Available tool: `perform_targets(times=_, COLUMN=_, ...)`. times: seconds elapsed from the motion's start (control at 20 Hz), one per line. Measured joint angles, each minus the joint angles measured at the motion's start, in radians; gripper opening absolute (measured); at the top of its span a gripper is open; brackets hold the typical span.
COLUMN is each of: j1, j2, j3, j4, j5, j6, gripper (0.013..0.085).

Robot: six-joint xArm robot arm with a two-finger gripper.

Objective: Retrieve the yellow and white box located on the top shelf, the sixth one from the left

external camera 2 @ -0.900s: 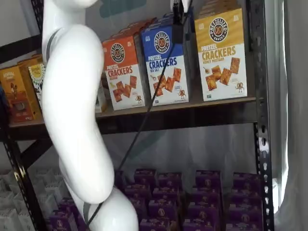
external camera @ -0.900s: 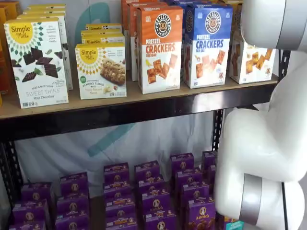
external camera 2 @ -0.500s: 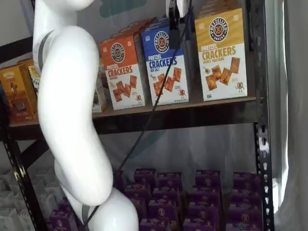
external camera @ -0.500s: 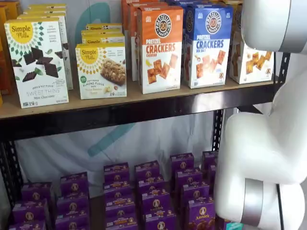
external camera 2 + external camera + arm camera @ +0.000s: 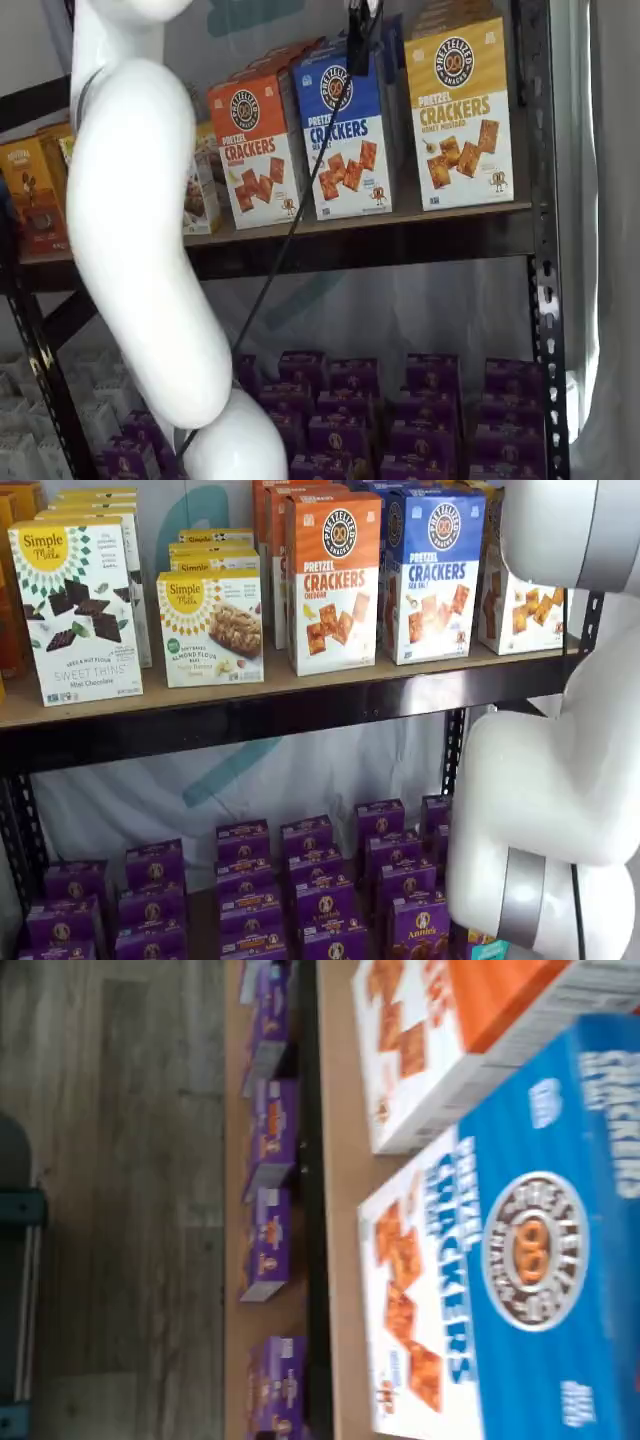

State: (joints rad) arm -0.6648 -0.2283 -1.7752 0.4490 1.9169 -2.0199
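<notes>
Yellow-white box (image 5: 459, 110) stands beside the blue box (image 5: 346, 130) — hand (image 5: 357, 45) above, grip perhaps unreadable.

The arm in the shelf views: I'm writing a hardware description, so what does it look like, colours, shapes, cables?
The arm is glossy white with thick, rounded links; a grey band rings one joint. A thin black cable runs down beside it. Only the gripper fingers show, black, at the view's top edge.

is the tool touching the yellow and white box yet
Apart. In a shelf view the tool hangs over the blue box; the yellow and white box stands clear beside it.
</notes>
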Motion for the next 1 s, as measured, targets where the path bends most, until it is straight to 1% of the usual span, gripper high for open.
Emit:
perform_targets(times=0.15, j1=-0.005, j2=0.057, j3=-0.080, j4=0.025, j5=0.008, j6=0.015, gripper=0.0850)
perform_targets(times=0.25, j1=-0.001, j2=0.090, j3=-0.123, j4=0.026, j5=0.007, j6=0.021, gripper=0.0850)
perform_targets(times=0.3, j1=0.004, j2=0.113, j3=-0.151, j4=0.023, j5=0.005, j6=0.025, gripper=0.0850)
perform_targets(times=0.6, j1=0.030, j2=0.198, j3=-0.245, j4=-0.010, j5=0.002, j6=0.032, gripper=0.0850)
perform_targets(times=0.85, j1=0.051, j2=0.232, j3=-0.263, j4=-0.057, j5=-0.020, j6=0.020, gripper=0.0850)
perform_targets(times=1.0, j1=0.055, j2=0.244, j3=-0.259, j4=-0.069, j5=-0.033, j6=0.013, gripper=0.0850)
